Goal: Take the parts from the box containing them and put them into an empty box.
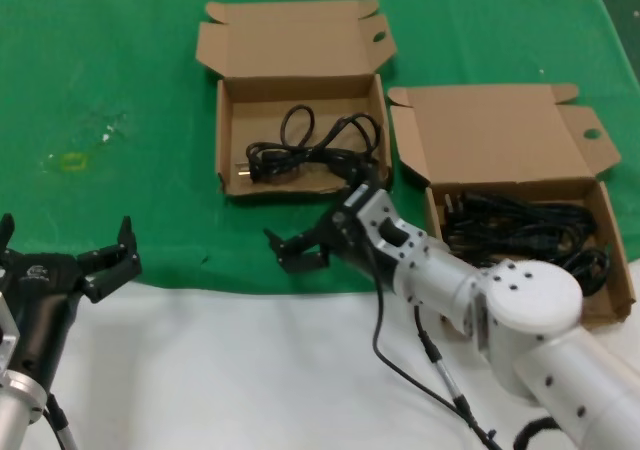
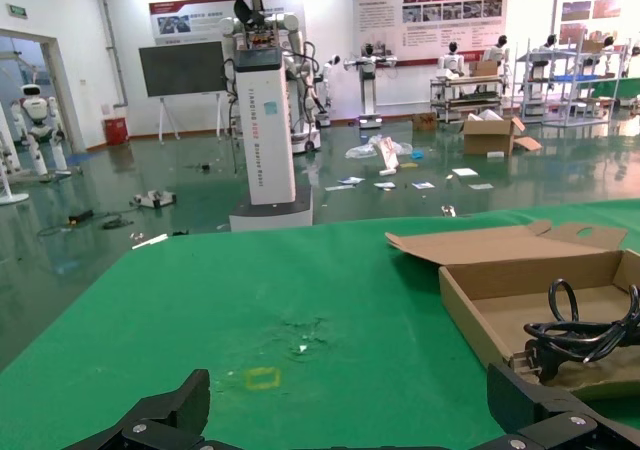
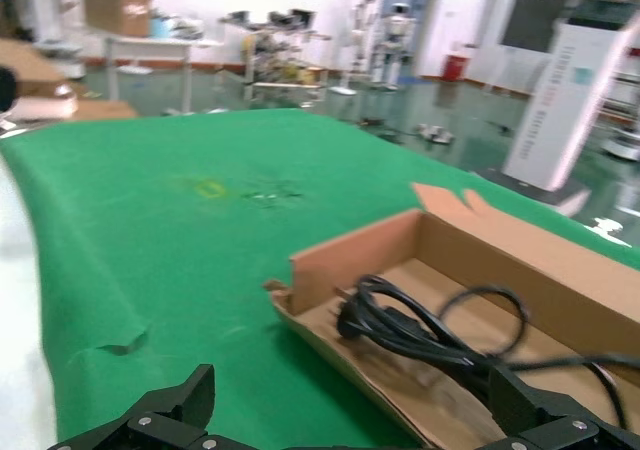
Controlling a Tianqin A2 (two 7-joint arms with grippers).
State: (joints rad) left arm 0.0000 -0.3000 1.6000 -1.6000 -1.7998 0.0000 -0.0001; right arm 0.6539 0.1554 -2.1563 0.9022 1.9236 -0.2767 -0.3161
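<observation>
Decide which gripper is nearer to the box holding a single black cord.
Right. The right gripper hovers open just off the near front edge of the single-cord box. The left gripper waits, open, at the table's near left edge, far from it.

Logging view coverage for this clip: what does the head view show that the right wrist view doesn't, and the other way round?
Only the head view shows the box heaped with cords on the robot's right, the left gripper open at the table's near edge, and the right arm reaching toward the left box. The right wrist view, unlike the head view, shows the hall behind the table, with a white pillar and shelving. Both show the green cloth, the left box holding a single cord, and the right gripper, its fingers open and empty, just short of that box.
</observation>
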